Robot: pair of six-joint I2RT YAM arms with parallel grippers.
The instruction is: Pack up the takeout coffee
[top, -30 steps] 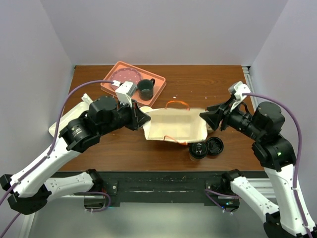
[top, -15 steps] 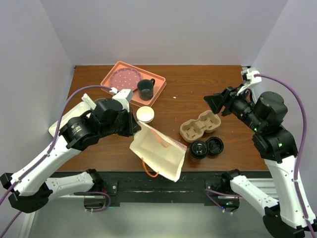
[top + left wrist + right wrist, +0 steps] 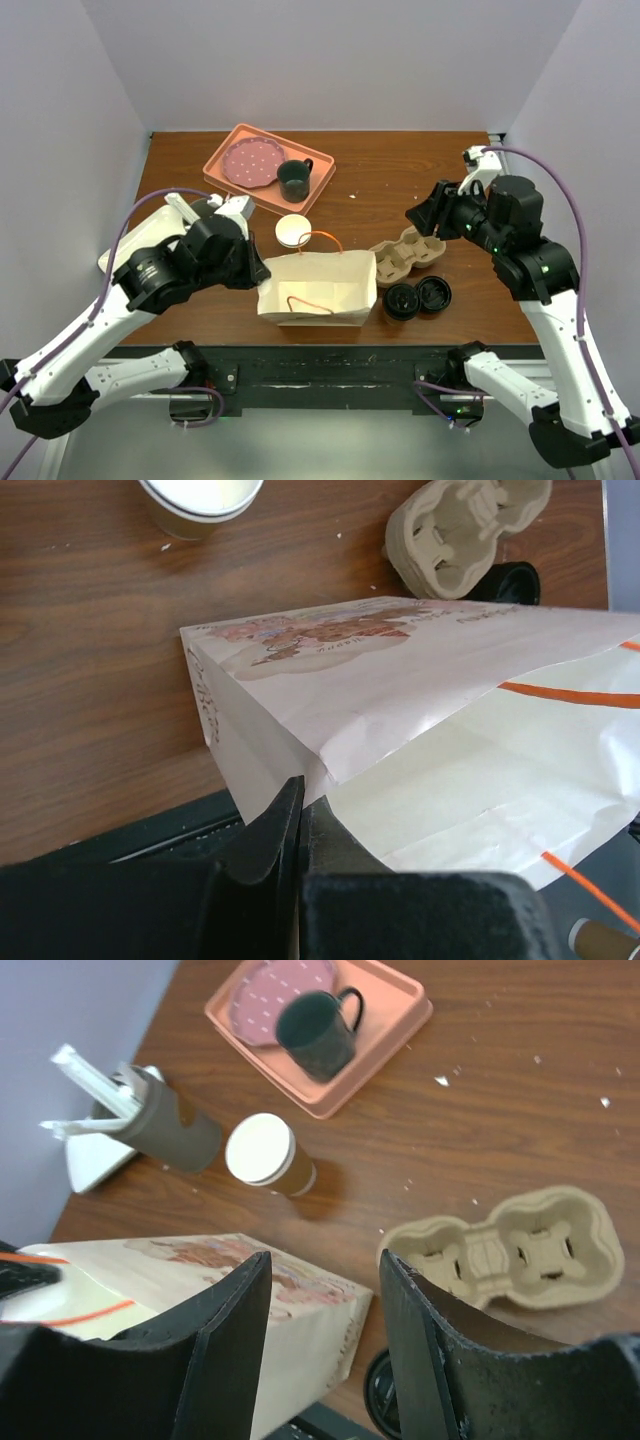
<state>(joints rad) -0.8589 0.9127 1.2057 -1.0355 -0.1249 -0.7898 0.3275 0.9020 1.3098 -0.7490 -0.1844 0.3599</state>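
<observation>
Your left gripper [image 3: 262, 272] is holding the paper bag [image 3: 320, 285] on the surface [image 3: 400, 170], jaws pinching its left edge. The takeout coffee [image 3: 401, 301] is sitting just right of the bag. Your right gripper [image 3: 418, 218] is hovering above the cup carrier [image 3: 408, 252], jaws spread.

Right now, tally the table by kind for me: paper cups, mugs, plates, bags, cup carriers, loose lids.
Paper cups: 2, the takeout coffee and a white-topped cup
Green mug: 1
Pink plate: 1
Paper bag: 1
Cup carrier: 1
Loose black lid: 1
Total: 7
</observation>
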